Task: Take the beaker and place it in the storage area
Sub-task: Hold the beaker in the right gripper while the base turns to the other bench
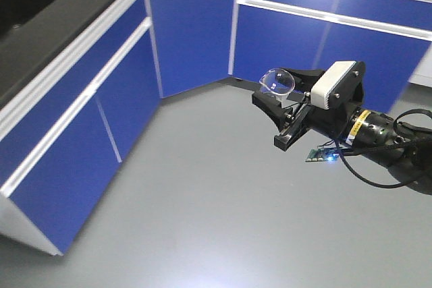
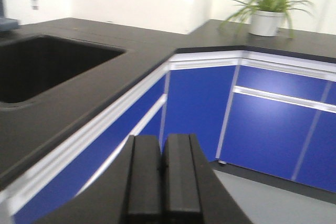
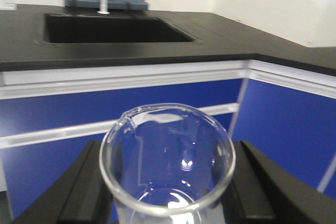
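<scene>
The beaker (image 1: 277, 82) is a small clear glass one with a pour spout, and it hangs in the air above the grey floor. My right gripper (image 1: 277, 98) is shut on the beaker. In the right wrist view the beaker (image 3: 168, 150) fills the lower middle, mouth toward the camera, and the right gripper (image 3: 168, 184) presses a black finger against each side of it. My left gripper (image 2: 161, 141) shows only in the left wrist view, shut with its pads together and nothing between them. The storage area is out of view.
Blue cabinet fronts (image 1: 192, 32) wrap round an inside corner under a black counter (image 3: 220, 30). A sunken sink (image 3: 110, 29) with taps behind it lies in that counter. A potted plant (image 2: 268, 14) stands on the counter. Grey floor (image 1: 216, 220) spreads below the arm.
</scene>
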